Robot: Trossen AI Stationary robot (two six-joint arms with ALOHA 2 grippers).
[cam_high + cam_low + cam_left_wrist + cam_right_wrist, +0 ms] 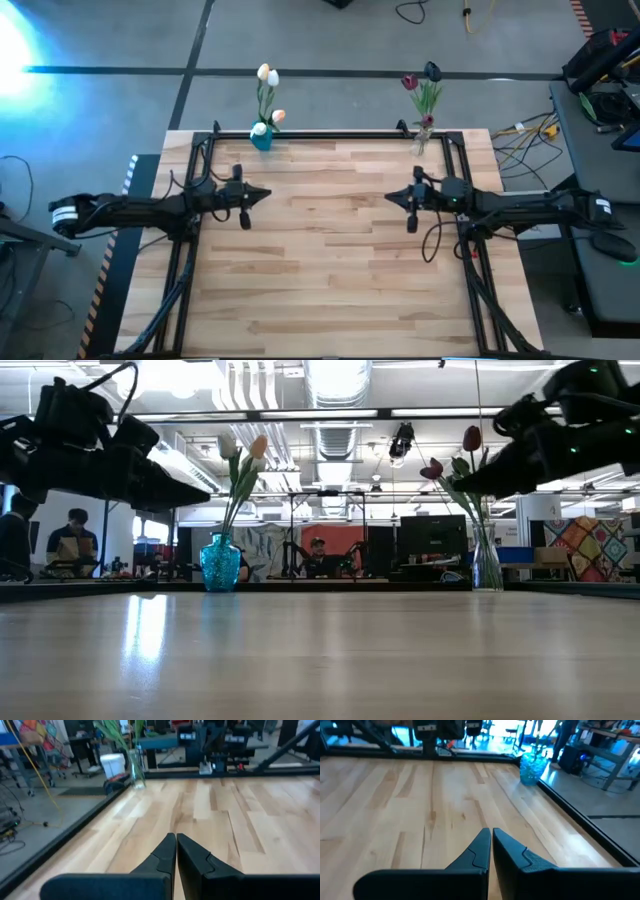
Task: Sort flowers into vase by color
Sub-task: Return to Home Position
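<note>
A blue vase (261,136) stands at the table's far edge on the left and holds white and peach-orange tulips (268,75). It also shows as the blue vase (220,564) in the low view and the blue vase (530,769) in the right wrist view. A clear glass vase (423,134) at the far edge on the right holds dark red and black tulips (421,77); it is the clear vase (487,558) and clear vase (136,767) elsewhere. My left gripper (267,194) hovers shut over the table's left half. My right gripper (388,197) hovers shut over the right half. Neither holds anything.
The wooden table top (330,260) lies between the two arms. A black frame rail (330,136) runs along the far edge behind the vases. Cables (520,130) lie on the floor to the right. People sit in the room beyond the table (317,555).
</note>
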